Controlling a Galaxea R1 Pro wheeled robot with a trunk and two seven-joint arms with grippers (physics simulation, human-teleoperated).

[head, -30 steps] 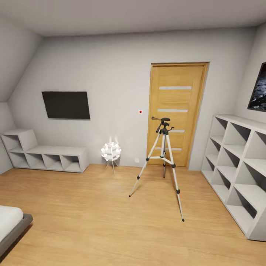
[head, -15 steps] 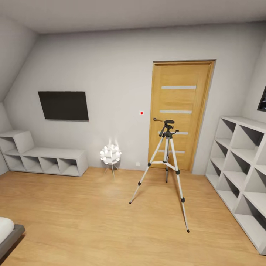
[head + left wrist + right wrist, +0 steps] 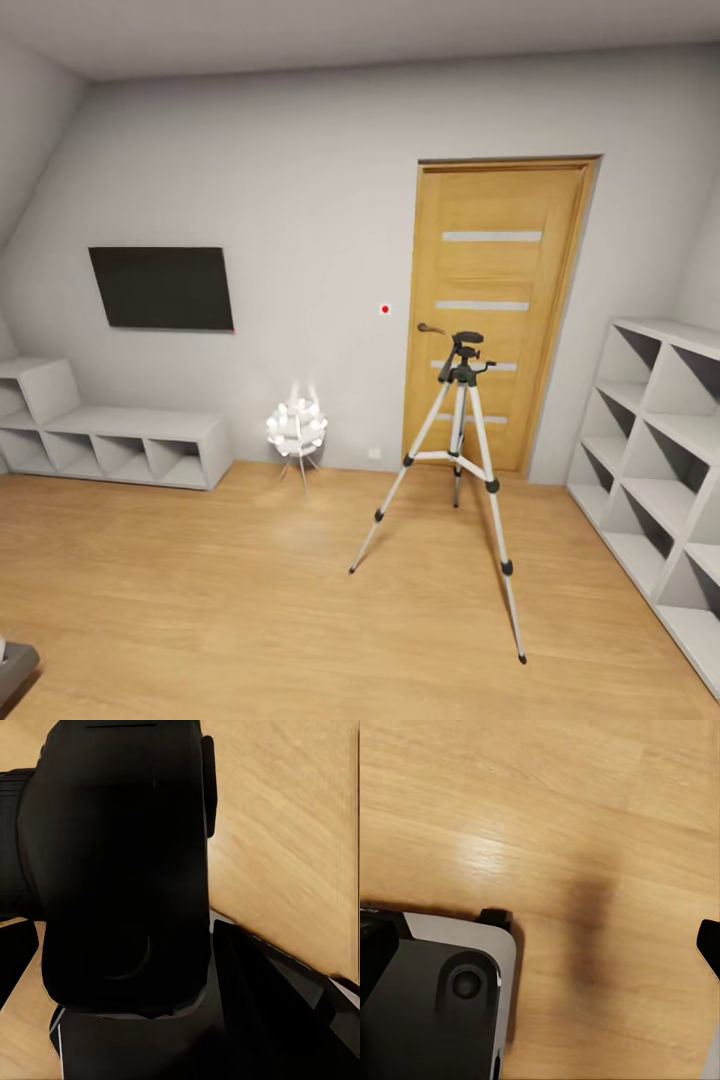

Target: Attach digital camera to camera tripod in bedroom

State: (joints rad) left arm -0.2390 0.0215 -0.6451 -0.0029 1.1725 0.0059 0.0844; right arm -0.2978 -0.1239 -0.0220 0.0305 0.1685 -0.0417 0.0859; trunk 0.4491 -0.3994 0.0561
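camera tripod (image 3: 459, 455) upright; digital camera (image 3: 120, 862) gripped

wall screen (image 3: 161, 288), floor lamp (image 3: 297, 428), possibly lit

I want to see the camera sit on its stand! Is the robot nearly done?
Not yet. Done: the digital camera looks picked up, filling the left wrist view right at the left gripper. In hand: the robot faces the camera tripod, which stands on the wood floor before the door. Left: get close and fix the camera on the tripod's bare black head.
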